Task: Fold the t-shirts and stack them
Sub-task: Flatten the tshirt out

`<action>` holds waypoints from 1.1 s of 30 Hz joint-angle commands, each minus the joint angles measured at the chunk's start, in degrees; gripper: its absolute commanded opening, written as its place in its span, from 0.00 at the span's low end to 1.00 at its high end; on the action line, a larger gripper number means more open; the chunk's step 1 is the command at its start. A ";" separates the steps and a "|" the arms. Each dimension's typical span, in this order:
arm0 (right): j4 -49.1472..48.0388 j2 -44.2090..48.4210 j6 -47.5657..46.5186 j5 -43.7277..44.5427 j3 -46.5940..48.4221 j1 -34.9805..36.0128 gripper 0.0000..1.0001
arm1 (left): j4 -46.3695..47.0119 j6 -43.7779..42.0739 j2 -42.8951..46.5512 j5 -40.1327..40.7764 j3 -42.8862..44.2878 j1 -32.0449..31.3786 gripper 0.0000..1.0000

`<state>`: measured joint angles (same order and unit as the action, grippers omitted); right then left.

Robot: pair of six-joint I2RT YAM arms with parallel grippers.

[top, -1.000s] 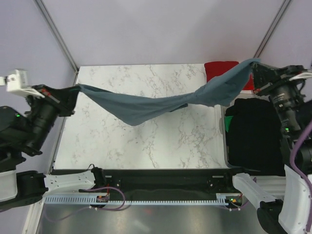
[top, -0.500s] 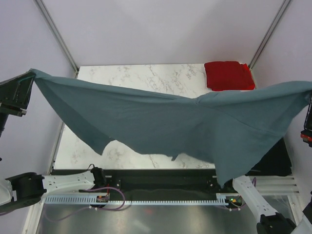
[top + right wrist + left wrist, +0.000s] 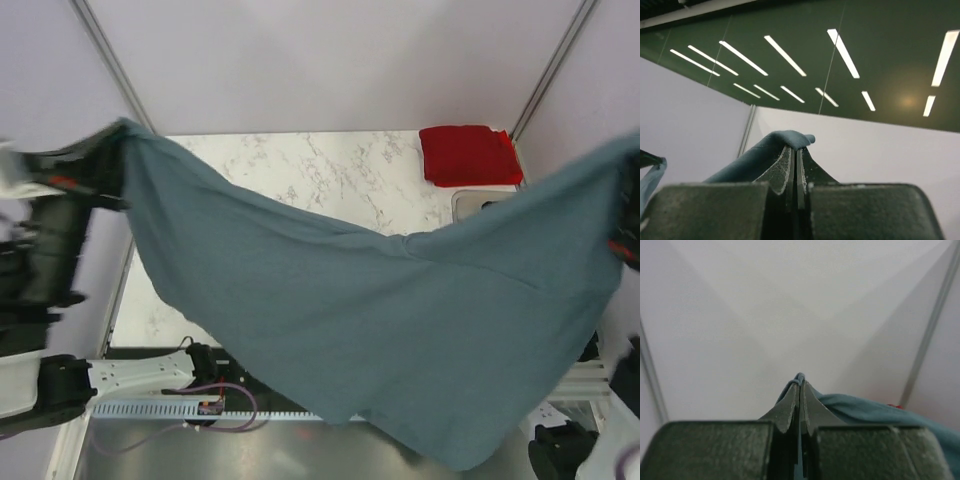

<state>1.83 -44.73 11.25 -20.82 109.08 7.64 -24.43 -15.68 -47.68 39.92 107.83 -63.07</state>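
The left gripper (image 3: 800, 386) is seen clamped shut, with only a thin edge of the soft slate blue-grey cotton t-shirt (image 3: 380, 330) pinched at its dark tips. The right gripper (image 3: 796, 151) is likewise closed on a bunched fold of the same cloth and is pointed up toward the ceiling lights. Between the two, the shirt is held high and spread wide, hung as a broad sagging sheet above the white marbled table (image 3: 300, 165). Its lower edge is draped out past the near side, over the white slotted cable rail (image 3: 140, 408). A bright red folded shirt (image 3: 468, 155) is laid at the far right corner, apart from the hanging cloth.

The cloth is judged to be opened out for laying flat. So slim a bite at the left could be lost under a sharp pull – one corner would then drop. The low hem could be snagged on the rail, or the shirt set down skewed and creased
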 commanded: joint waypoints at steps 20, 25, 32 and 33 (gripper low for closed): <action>-0.43 -85.45 8.62 15.72 24.00 0.10 0.98 | -16.35 24.62 -75.98 -32.43 15.29 60.60 0.92; -7.09 -71.59 11.07 15.99 2.96 0.88 0.98 | -17.15 25.87 -70.29 -33.24 10.92 60.70 1.00; -8.34 -55.48 15.38 15.90 -24.06 10.36 0.98 | -17.41 32.29 -56.15 -34.12 -11.27 60.78 0.99; -7.72 -54.51 16.17 15.90 -28.09 13.25 0.98 | -17.15 33.08 -54.46 -34.56 -14.11 60.87 0.99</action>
<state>-5.43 -102.06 24.25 -4.78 89.19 14.11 -40.53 11.40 -109.16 7.20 100.92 -2.52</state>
